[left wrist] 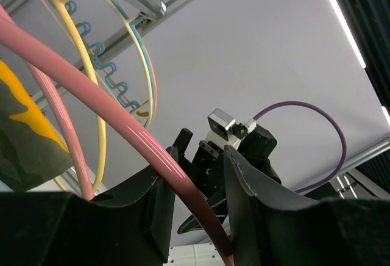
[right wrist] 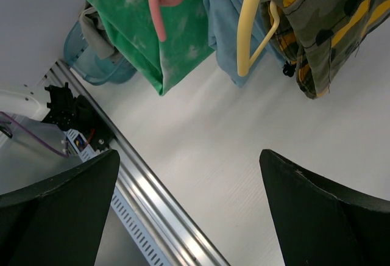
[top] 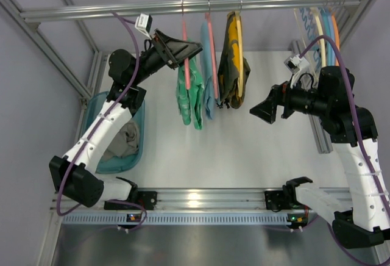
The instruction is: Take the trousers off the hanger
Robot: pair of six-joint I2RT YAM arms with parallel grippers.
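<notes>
The green trousers (top: 189, 95) with pale mottling hang folded over the salmon-pink hanger (top: 184, 46), leftmost on the rail. My left gripper (top: 186, 50) reaches in from the left at the hanger's upper arm. In the left wrist view the pink hanger (left wrist: 122, 125) runs slantwise between the fingers of the left gripper (left wrist: 200, 156), with gaps still showing beside it. My right gripper (top: 262, 110) hovers open to the right of the garments, holding nothing. The right wrist view looks past the right gripper (right wrist: 189, 154) at the trousers (right wrist: 140, 28) and the hanger's lower hook (right wrist: 159, 10).
A light blue garment (top: 208, 77) and a yellow-and-black garment (top: 234, 64) hang just right of the trousers. Several bare hangers (top: 320, 28) crowd the rail's right end (top: 274, 0). A teal basket (top: 119, 169) with cloth inside sits at the left, under my left arm.
</notes>
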